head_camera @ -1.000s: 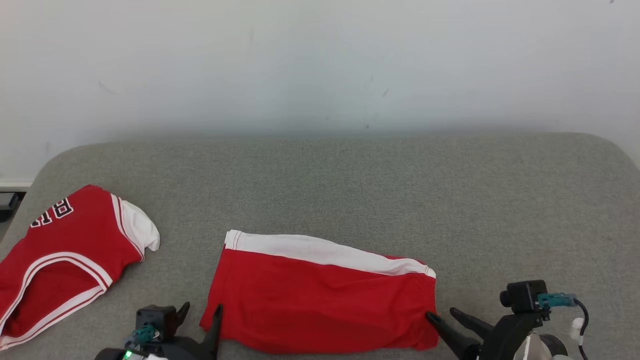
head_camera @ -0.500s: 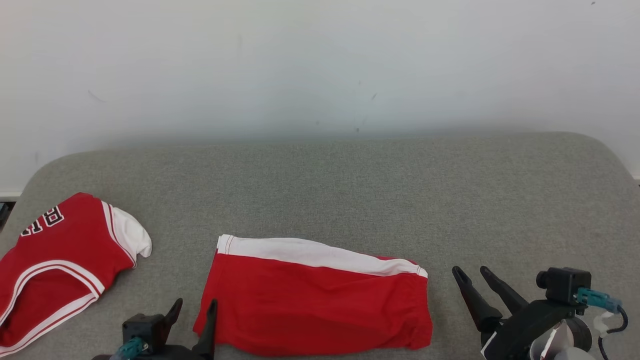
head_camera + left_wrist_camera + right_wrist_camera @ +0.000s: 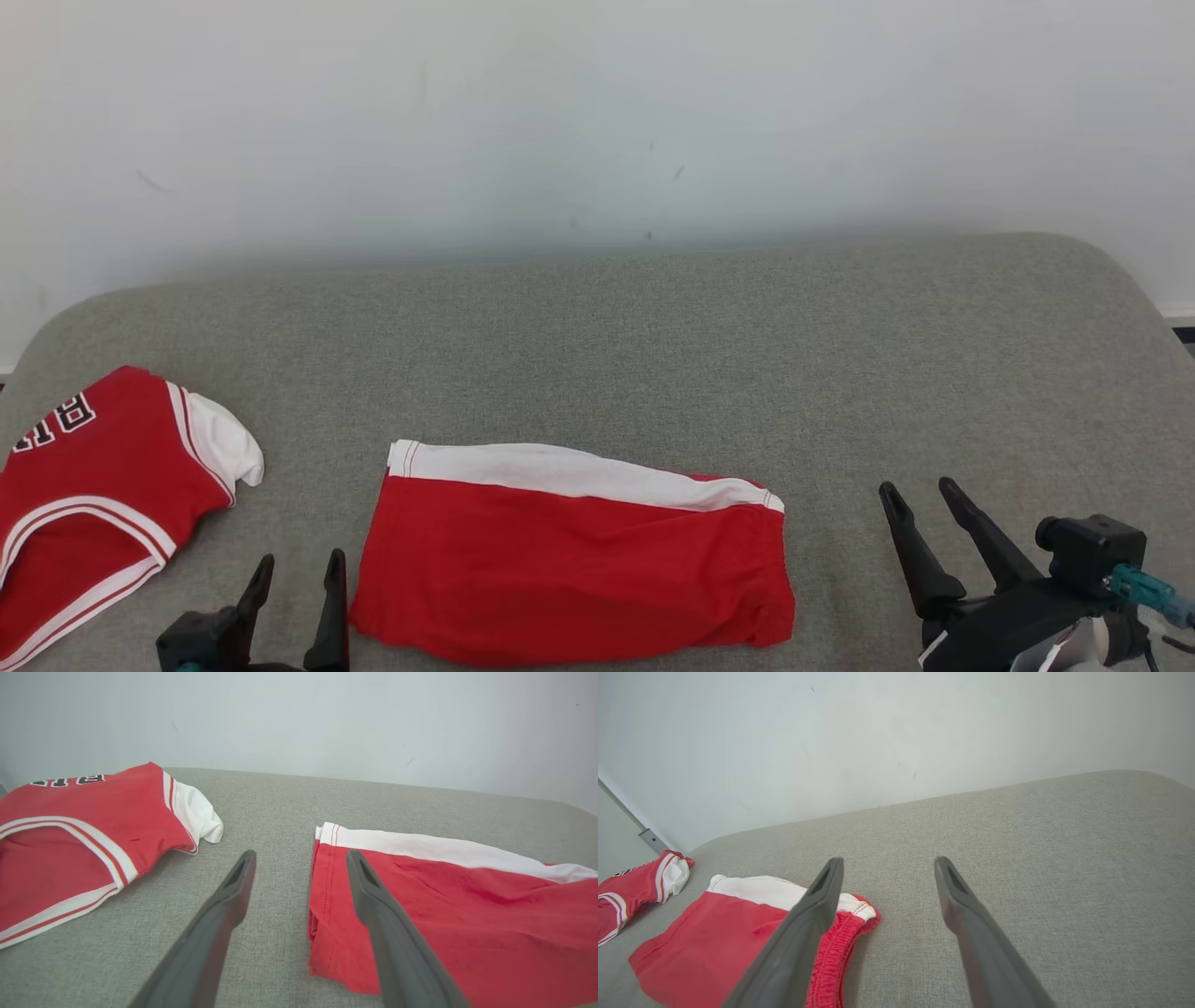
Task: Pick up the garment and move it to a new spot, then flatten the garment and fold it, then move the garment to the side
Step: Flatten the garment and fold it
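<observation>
A pair of red shorts w/ a white side band, folded into a rough rectangle (image 3: 569,560), lies flat on the grey fabric-covered table (image 3: 653,355), close to the near edge and a bit left of centre. The white band runs along the far edge. The gathered elastic end is on the robot's right and the stitched hem on its left.

L hand (image 3: 301,560): fingers apart, nothing between them. In the head view it sits at the bottom, just beside the shorts' near-left corner; contact can't be told. In the left wrist view its inner finger (image 3: 373,896) crosses in front of the hem, while the outer finger is over bare table.

R hand (image 3: 920,487): fingers also spread, gripping nothing. It sits at the lower right of the head view, clear of the shorts' elastic end w/ a strip of bare table between. In the right wrist view one finger (image 3: 817,905) overlaps the elastic end and the other is over bare fabric.

A second garment, a red jersey w/ white trim and black lettering (image 3: 84,485), lies crumpled at the table's left edge. It's apart from the shorts, w/ grey surface between. A plain pale wall (image 3: 597,112) runs behind the table.
</observation>
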